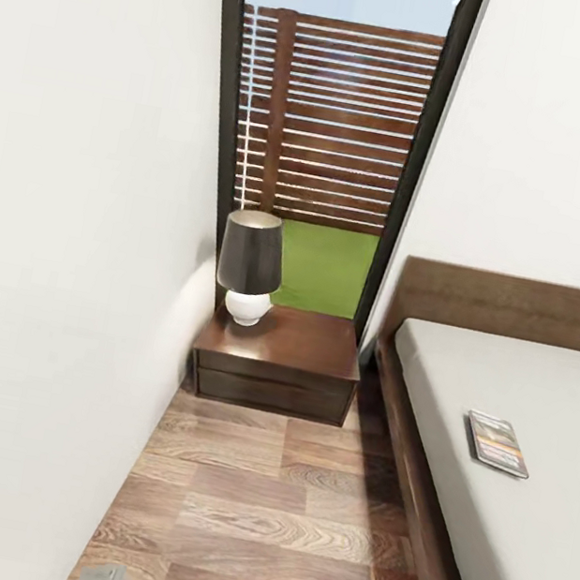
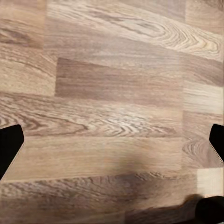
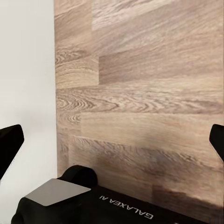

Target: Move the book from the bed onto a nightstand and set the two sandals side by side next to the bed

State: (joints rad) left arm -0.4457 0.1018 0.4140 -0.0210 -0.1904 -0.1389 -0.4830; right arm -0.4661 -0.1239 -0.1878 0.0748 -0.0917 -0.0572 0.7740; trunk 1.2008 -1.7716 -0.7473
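The book (image 1: 497,444) lies flat on the off-white mattress of the bed (image 1: 502,384), near its left edge, in the head view at the right. The dark brown nightstand (image 1: 304,342) stands ahead against the window, left of the headboard (image 1: 515,307). My left gripper (image 2: 112,142) hangs open over bare wood floor, one dark fingertip at each edge of the left wrist view. My right gripper (image 3: 112,140) is open too, above the floor and my own dark base (image 3: 93,200). The sandals are out of view.
A lamp (image 1: 250,266) with a dark shade and white foot stands on the nightstand's left half. A white wall (image 1: 61,240) borders the narrow strip of plank floor (image 1: 260,513) between it and the bed frame (image 1: 414,502). A tall dark-framed window (image 1: 327,135) is ahead.
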